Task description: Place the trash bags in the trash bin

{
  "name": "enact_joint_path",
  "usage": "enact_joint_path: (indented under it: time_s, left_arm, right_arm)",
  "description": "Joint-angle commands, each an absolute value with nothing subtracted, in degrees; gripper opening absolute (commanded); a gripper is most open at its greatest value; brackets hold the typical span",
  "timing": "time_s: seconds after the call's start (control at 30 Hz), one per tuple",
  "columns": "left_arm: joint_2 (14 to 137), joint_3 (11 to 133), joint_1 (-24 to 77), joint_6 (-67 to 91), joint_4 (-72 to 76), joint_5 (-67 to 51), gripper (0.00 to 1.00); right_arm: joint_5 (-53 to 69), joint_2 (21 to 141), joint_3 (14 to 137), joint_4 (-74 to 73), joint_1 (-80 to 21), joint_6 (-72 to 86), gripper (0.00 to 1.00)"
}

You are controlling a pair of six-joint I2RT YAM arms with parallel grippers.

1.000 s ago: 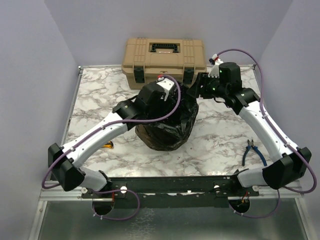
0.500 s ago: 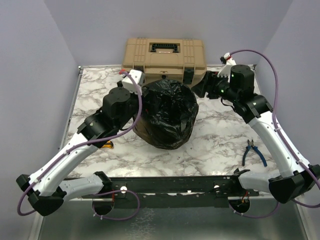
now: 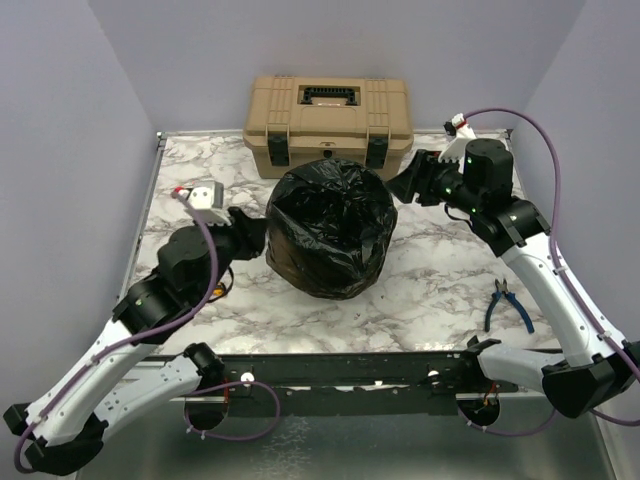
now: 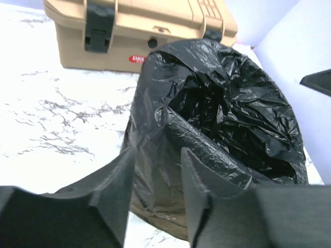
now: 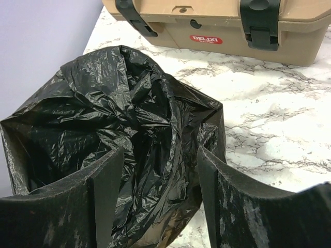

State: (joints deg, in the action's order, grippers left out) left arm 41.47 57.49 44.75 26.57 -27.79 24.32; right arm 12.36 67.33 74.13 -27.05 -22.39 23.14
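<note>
A glossy, wrinkled black trash bag [image 3: 330,230] stands as a rounded bundle in the middle of the marble table, its mouth sunk inward [image 4: 227,103]. The trash bin is hidden under the film. My left gripper [image 3: 256,236] sits just left of the bag, open, and the bag's side shows through the gap between its jaws [image 4: 156,155]. My right gripper [image 3: 408,182] hovers at the bag's upper right edge, also open, with the crumpled film [image 5: 129,103] beyond its jaws [image 5: 160,152]. Neither gripper holds anything.
A tan toolbox [image 3: 328,115] with black latches stands right behind the bag at the table's far edge. Blue-handled pliers [image 3: 507,303] lie at the front right. A small orange item [image 3: 218,290] lies under my left arm. Walls close in on three sides.
My left arm has pulled off the top of the bag and swung back to its left side. The right gripper drew slightly away to the right.
</note>
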Motion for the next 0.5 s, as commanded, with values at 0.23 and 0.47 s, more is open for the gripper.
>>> enact_joint_path:
  time_s: [0.23,0.47]
  left_arm:
    - [40.42,53.77,44.69,31.14,-31.44,22.68,0.27]
    - [47.54,50.98,44.67,33.07,-25.06,19.6,0.25]
  right_arm:
    - [13.15,66.67,73.3,-25.94,-22.24,23.75,0.62]
    - [12.34,66.23,72.78,-26.22,-22.18,23.73,0.62]
